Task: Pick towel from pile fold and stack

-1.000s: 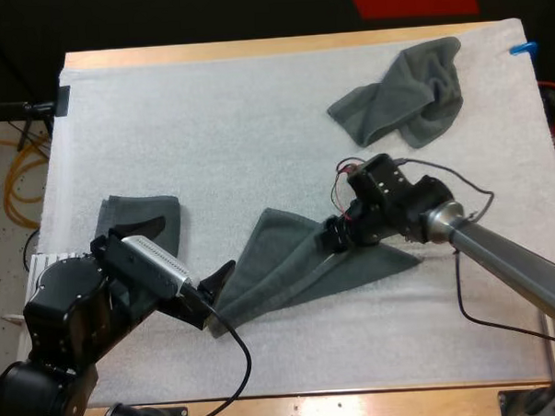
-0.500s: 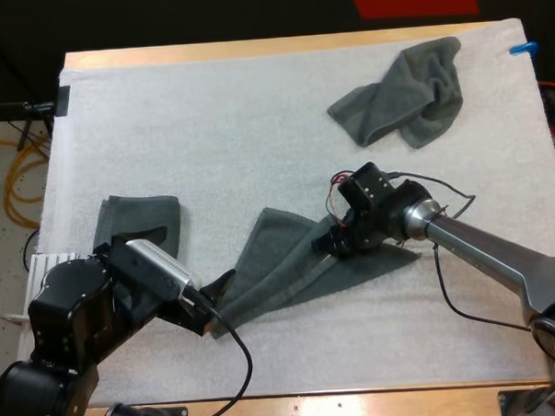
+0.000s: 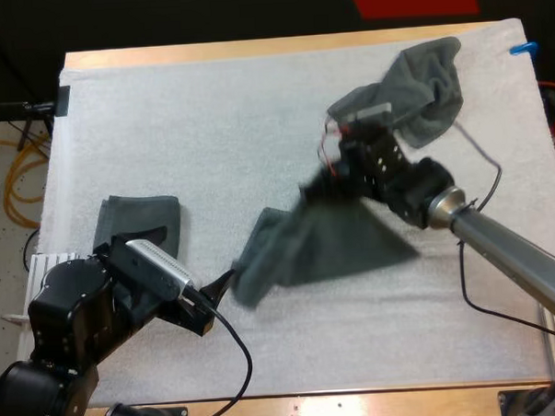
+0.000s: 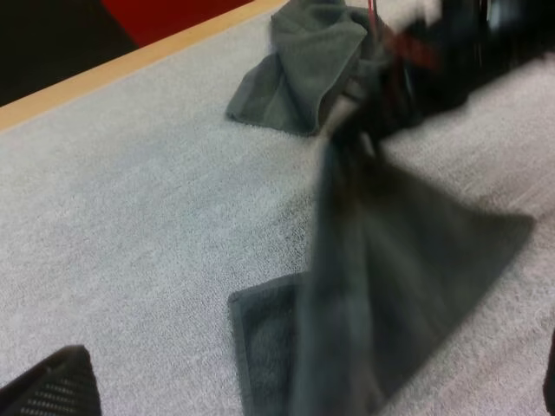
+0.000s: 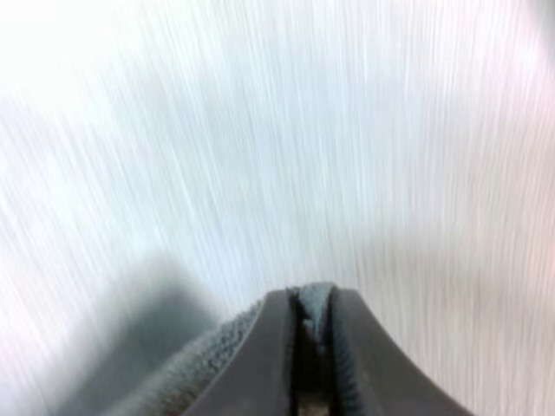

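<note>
Evidently, the towel [image 3: 325,247] is held up by one corner for spreading

At the centre of the frame the towel is pinched at one corner by the right claw [image 3: 322,182], which is clamped on the cloth so that the rest drapes down toward the lower left. The left claw [image 3: 221,289] is kept wide, high above the table, staying still while the right claw moves the towel. A crumpled towel [image 3: 411,92] is left at the upper right of the white mat [image 3: 210,128]. A folded towel [image 3: 140,223] lies at the left, probably as the base of the stack.
</note>
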